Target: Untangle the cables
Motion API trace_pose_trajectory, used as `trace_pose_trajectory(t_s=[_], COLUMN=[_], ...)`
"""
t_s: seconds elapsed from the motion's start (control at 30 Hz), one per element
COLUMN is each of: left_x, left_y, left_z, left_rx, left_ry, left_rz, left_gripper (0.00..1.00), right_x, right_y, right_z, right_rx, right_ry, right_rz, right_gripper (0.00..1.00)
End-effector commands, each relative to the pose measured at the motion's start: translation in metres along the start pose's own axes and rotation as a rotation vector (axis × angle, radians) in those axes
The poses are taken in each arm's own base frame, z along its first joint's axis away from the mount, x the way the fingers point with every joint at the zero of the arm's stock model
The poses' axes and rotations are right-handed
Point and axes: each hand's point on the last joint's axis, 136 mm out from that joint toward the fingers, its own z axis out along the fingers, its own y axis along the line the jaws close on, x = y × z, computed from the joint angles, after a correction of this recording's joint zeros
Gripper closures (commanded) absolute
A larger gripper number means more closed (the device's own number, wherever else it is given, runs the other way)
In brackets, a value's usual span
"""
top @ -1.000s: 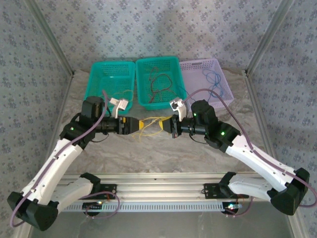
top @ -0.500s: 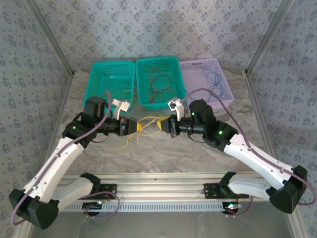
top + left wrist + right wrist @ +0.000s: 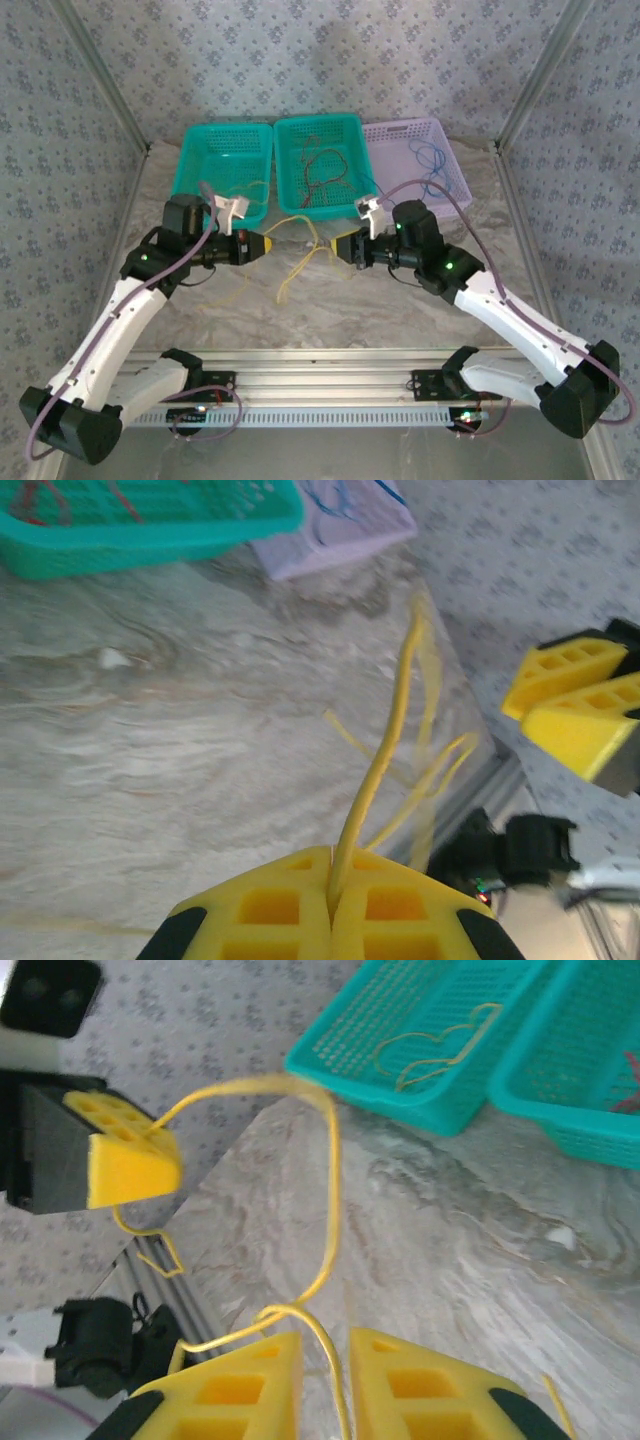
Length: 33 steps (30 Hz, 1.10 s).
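Marbled worktop (image 3: 400, 310), patterned walls (image 3: 300, 60). Left tool (image 3: 268, 243) clamps the yellow cable (image 3: 385, 750), which arcs toward 3 o'clock between right tool (image 3: 336, 243)'s parted jaws.

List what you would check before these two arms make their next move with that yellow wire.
1. Grip of the left gripper on the yellow cable: ok, its fingers are shut on it.
2. Grip of the right gripper: not ok. A gap shows between its fingers and the cable runs loose through it.
3. Cable straight between the two: not ok. It arcs upward and loops close to the right gripper.
4. Cable clear of the left teal basket: cannot tell. It passes right by the basket's corner.
5. One strand or several tangled: cannot tell. The left wrist view is blurred there.
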Motion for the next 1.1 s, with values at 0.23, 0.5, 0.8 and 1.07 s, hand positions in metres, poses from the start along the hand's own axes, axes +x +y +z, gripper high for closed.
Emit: trace_pose_trajectory(t_s=[0.23,0.5,0.8,1.07], left_x=[-0.064,-0.094,-0.103,-0.131], left_y=[0.007,0.004,-0.003,0.021], left_z=[-0.031,-0.059,-0.071,-0.101], left_rx=[-0.209,-0.337,-0.343,-0.526], left_ry=[-0.210,-0.263,-0.317,-0.436], left_rz=[0.038,0.100,0.108,0.113], left_gripper=[1.00,1.00,1.00,1.00], right_x=[0.001,0.006,0.003,0.001], right_y=[0.002,0.003,0.026,0.038], right_z=[0.004,0.016,0.043,0.055], right_rx=[-0.056,-0.072,-0.129,-0.149], right_ry=[-0.019,-0.007,0.016,0.024], right_rz=[0.021,0.029,-0.010,-0.038], right_gripper=[0.71,0.52,0.43,0.43])
